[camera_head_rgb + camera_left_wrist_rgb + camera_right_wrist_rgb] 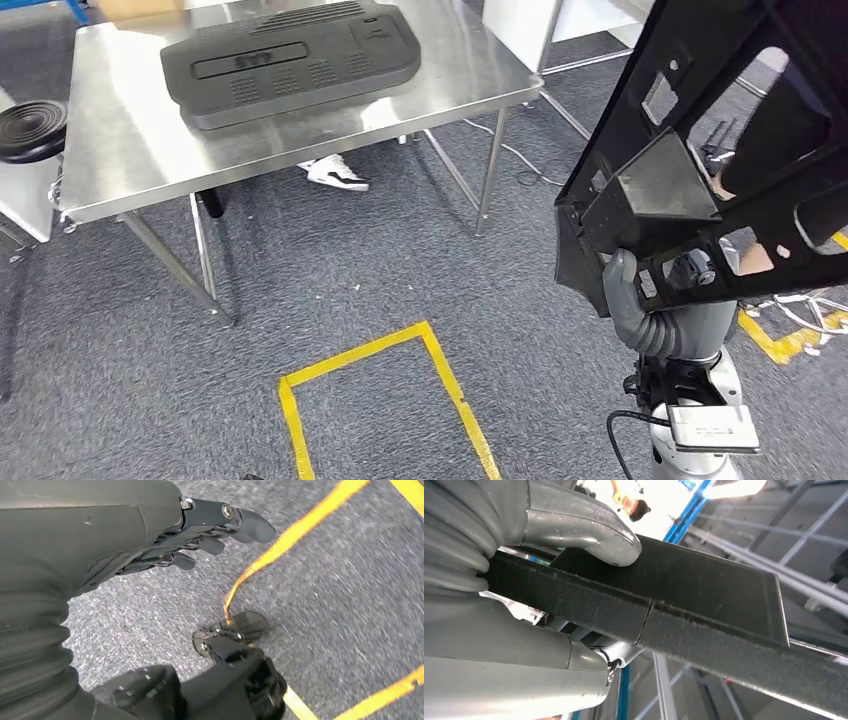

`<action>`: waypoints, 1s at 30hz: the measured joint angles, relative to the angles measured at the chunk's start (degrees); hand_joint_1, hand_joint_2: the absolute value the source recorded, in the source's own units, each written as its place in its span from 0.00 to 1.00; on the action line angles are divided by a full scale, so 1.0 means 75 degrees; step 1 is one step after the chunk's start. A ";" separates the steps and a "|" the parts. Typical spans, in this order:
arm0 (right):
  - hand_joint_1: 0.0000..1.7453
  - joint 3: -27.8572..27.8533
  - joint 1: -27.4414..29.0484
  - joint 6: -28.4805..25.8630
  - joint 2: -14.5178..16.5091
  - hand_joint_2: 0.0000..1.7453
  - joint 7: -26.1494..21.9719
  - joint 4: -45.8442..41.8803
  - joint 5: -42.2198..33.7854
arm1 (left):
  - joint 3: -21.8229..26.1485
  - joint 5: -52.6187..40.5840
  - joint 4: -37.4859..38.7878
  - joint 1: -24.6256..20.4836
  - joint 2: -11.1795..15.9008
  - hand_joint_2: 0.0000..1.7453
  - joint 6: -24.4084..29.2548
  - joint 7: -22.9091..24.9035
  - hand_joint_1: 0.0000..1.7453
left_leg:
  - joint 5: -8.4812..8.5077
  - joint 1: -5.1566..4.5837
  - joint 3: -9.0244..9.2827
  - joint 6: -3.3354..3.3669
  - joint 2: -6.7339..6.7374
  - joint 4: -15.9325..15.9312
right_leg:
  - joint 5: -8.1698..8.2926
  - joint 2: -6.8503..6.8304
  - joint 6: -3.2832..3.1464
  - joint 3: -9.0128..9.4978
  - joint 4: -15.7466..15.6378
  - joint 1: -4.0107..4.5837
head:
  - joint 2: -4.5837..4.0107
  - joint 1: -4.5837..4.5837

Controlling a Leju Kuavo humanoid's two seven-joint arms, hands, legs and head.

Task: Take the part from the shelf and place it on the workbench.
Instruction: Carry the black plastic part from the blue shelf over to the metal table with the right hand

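Observation:
A large black plastic frame part (690, 170) with several cut-outs stands tilted at the right of the head view, off the floor. My right hand (640, 300) grips its lower edge from underneath. In the right wrist view the grey thumb (584, 527) presses on the part's flat black panel (704, 595). The steel workbench (120, 140) stands ahead to the left, with another black moulded part (290, 60) lying flat on it. My left hand (200, 530) hangs over the grey carpet with its fingers apart and nothing in it.
A black round stool (30, 130) stands at the workbench's left end. A white shoe (335, 175) shows under the table. Yellow tape (440, 370) marks a box on the carpet ahead of me. Cables (520, 160) lie right of the table leg. Blue shelf posts (686, 517) rise behind the held part.

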 joint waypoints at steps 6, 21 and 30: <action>1.00 0.0015 -0.0015 -0.0003 -0.0008 1.00 0.0013 0.0053 -0.0009 | 0.0003 0.0001 0.0000 -0.0041 -0.0004 1.00 0.0000 0.0003 0.00 | 0.0107 0.0070 -0.0072 0.0195 -0.0681 -0.0047 | -0.0813 0.1070 0.0019 -0.1149 0.2153 -0.0070 | 0.0000 0.0047; 1.00 0.0025 -0.0054 -0.0028 0.0013 1.00 0.0066 0.0090 0.0018 | 0.0003 0.0012 0.0000 0.0053 0.0006 1.00 -0.0013 -0.0009 0.00 | 0.0272 0.0046 -0.0086 0.0155 -0.1205 -0.0156 | 0.0210 0.1522 -0.0058 -0.0302 0.0062 -0.0118 | 0.0000 0.0041; 1.00 0.0028 -0.0116 -0.0037 0.0010 1.00 0.0155 0.0135 0.0023 | 0.0006 0.0025 0.0000 0.0038 0.0006 1.00 -0.0117 -0.0089 0.00 | 0.0265 0.0076 -0.0101 -0.0064 -0.1201 -0.0171 | 0.0198 0.1525 -0.0072 -0.0318 0.0071 -0.0099 | 0.0000 0.0044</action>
